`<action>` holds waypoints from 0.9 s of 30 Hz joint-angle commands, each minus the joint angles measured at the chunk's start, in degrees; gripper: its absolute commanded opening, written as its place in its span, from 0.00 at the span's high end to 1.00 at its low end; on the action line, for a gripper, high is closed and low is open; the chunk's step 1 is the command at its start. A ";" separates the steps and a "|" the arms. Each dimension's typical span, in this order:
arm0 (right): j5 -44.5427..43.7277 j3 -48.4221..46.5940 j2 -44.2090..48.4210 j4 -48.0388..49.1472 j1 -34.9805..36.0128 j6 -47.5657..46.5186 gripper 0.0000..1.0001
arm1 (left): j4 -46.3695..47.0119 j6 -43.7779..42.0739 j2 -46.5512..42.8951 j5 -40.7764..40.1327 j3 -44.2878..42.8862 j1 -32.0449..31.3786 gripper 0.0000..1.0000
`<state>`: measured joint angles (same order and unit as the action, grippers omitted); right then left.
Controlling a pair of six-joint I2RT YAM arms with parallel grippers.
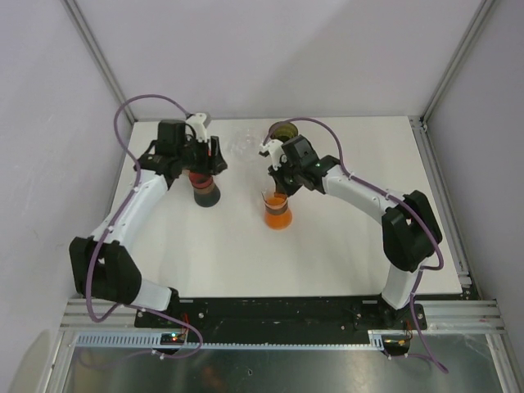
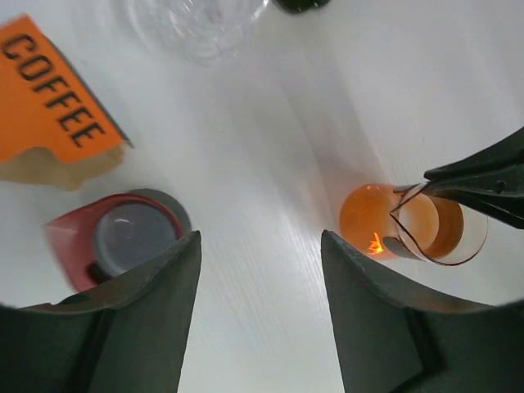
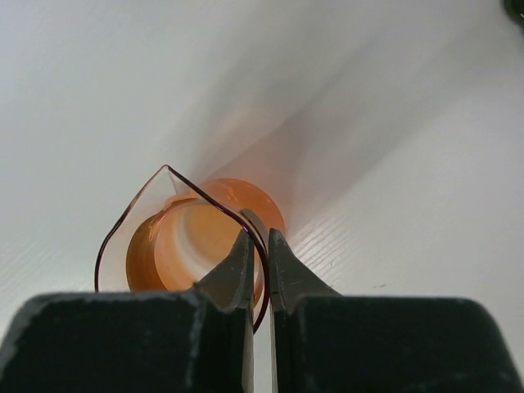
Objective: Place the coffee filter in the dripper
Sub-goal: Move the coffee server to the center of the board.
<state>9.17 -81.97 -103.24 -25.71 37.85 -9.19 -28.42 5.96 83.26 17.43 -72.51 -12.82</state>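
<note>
A red dripper (image 2: 70, 246) on a dark base (image 1: 206, 195) stands under my left gripper (image 2: 260, 246), whose jaws are open and apart with only bare table between them. A grey rounded piece (image 2: 131, 236) fills the dripper's mouth; I cannot tell whether it is the coffee filter. Brown paper (image 2: 49, 170) sticks out of an orange packet marked COFFEE (image 2: 49, 90) at the upper left. My right gripper (image 3: 259, 237) is shut on the thin rim of a clear orange glass jug (image 3: 164, 254), which stands on the table (image 1: 277, 213) right of the dripper.
A clear glass vessel (image 2: 196, 24) sits at the far side of the table, with a dark round container (image 1: 284, 131) beside it. The orange jug (image 2: 409, 229) lies just right of the left gripper's right finger. White walls close in the table on three sides.
</note>
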 commanded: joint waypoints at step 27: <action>16.07 -3.92 8.02 3.51 -6.76 -5.84 0.42 | -2.81 -12.42 -8.06 1.63 -1.22 17.17 0.28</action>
<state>22.31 -81.76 -99.39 -27.83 33.98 -19.86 -31.03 -4.78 75.96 18.37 -72.88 3.11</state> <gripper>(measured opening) 0.544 0.714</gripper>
